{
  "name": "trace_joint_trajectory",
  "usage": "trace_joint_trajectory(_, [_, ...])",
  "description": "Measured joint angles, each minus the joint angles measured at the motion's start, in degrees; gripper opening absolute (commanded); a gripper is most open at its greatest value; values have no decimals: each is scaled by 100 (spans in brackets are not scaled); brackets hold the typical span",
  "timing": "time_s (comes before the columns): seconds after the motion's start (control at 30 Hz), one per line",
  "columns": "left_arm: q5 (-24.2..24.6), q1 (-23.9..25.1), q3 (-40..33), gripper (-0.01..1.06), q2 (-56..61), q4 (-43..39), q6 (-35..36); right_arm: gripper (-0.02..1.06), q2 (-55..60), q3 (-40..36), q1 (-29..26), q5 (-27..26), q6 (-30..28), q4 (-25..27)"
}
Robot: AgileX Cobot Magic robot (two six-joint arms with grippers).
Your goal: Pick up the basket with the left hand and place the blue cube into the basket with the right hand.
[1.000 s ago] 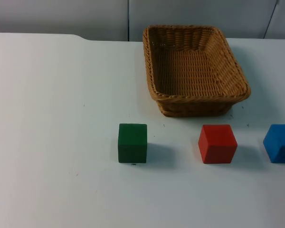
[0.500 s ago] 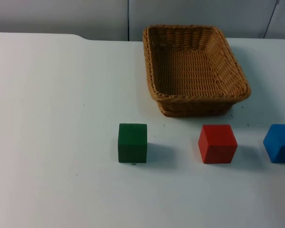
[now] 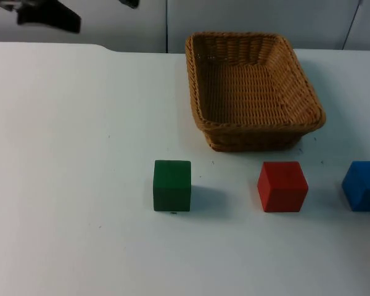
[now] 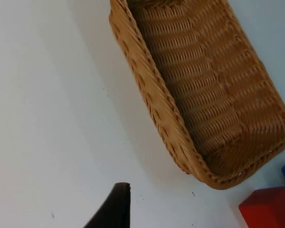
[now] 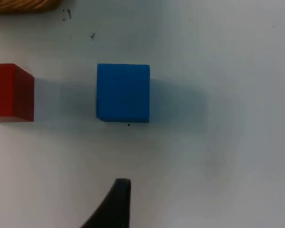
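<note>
On the table (image 3: 80, 185), the empty woven basket (image 3: 253, 89) sits upright. Right wrist view shows the whole blue cube (image 5: 123, 91). Left end effector (image 3: 46, 15): empty.

The white table top (image 3: 68, 154) lies open across the whole left half of the top view, with nothing standing between its upper left corner and the brown woven wicker basket (image 3: 253, 86) at upper centre. Below the basket three blocks stand in a row, well apart: a green wooden cube (image 3: 172, 185), a red wooden cube (image 3: 282, 186) and, at the right edge, a blue wooden cube (image 3: 362, 185). A bare strip runs between basket and row, and gaps separate the cubes.
</note>
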State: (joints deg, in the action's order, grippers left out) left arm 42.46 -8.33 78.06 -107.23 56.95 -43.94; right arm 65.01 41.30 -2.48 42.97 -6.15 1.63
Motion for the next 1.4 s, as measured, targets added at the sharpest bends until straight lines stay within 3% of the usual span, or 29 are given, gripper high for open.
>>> trace_joint_trajectory(0.33, [479,-519,1968,104,-2099,-11,287,102,32,0,0,-75,0,141])
trace_joint_trajectory(0.67, [998,-840,3817,104,-3490,-667,1243,101,32,0,0,-43,0,290])
trace_joint_trajectory(1.0, [1117,-1175,4638,104,-4236,-918,1555,101,32,0,0,-53,0,302])
trace_joint_trajectory(1.4, [1094,-1184,4718,104,-4375,-954,1635,101,32,0,0,-252,-10,431])
